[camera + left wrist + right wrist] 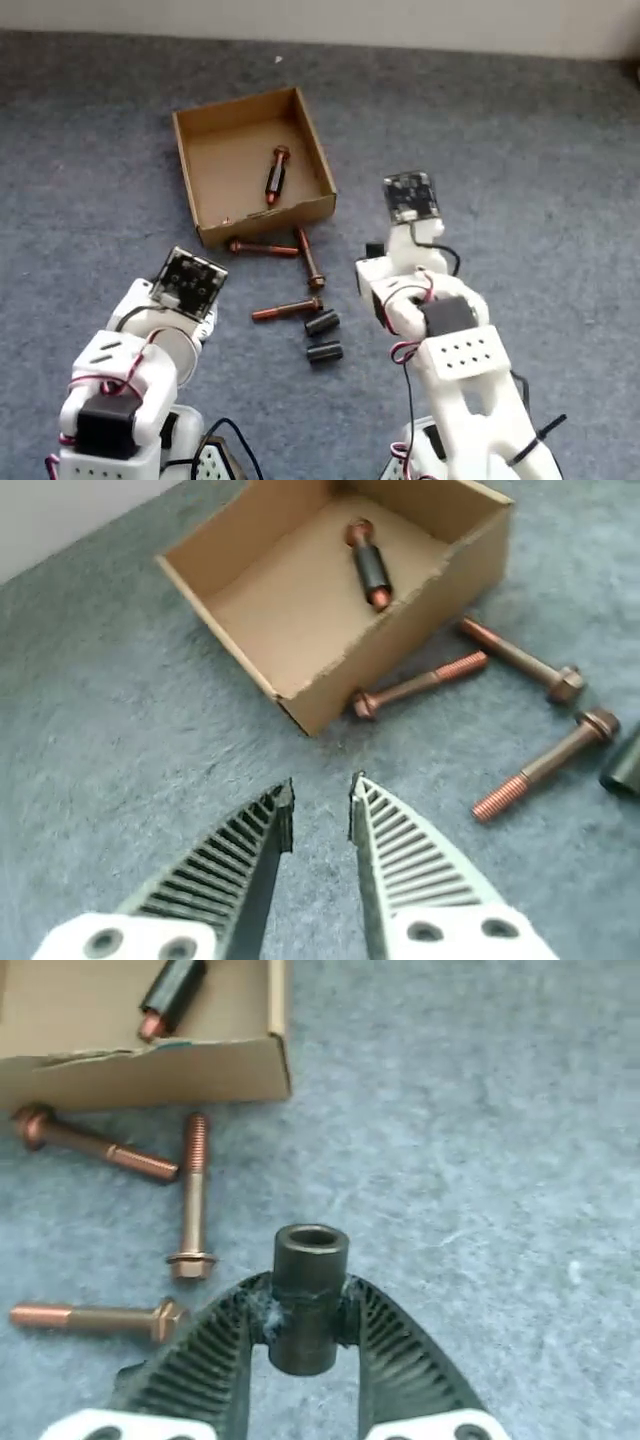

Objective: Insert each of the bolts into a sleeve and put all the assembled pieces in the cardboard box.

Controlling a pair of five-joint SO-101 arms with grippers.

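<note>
- Here, on the left, the left gripper [320,805] hangs empty above the grey carpet [120,710]. Its ribbed fingers [250,850] are only narrowly apart and aimed toward the box's corner.
- Next, the open brown cardboard box [200,140] holds one finished piece [277,173], a copper bolt inside a black sleeve, lying on its floor.
- In front of the box lie three loose copper-coloured bolts: the wall-side bolt [262,247], the slanted bolt [310,258] and the nearest bolt [287,309]. Two loose black cylindrical sleeves [322,322] lie by that last bolt's head.
- On the right, the right gripper [305,1295] is clamped around a third black sleeve [310,1260], bore open and facing away from the wrist.
- The step in hand looks like mating a bolt with this sleeve. The left fingers should widen and take the nearest bolt close to its head, leaving the threaded tip free. The tip should be lined up with the bore before pushing, with the right arm steady.
- The right wrist view gives the bore's mouth and the grip, where the high view has the arm's body in the way. The high view lays out both spare sleeves together.
</note>
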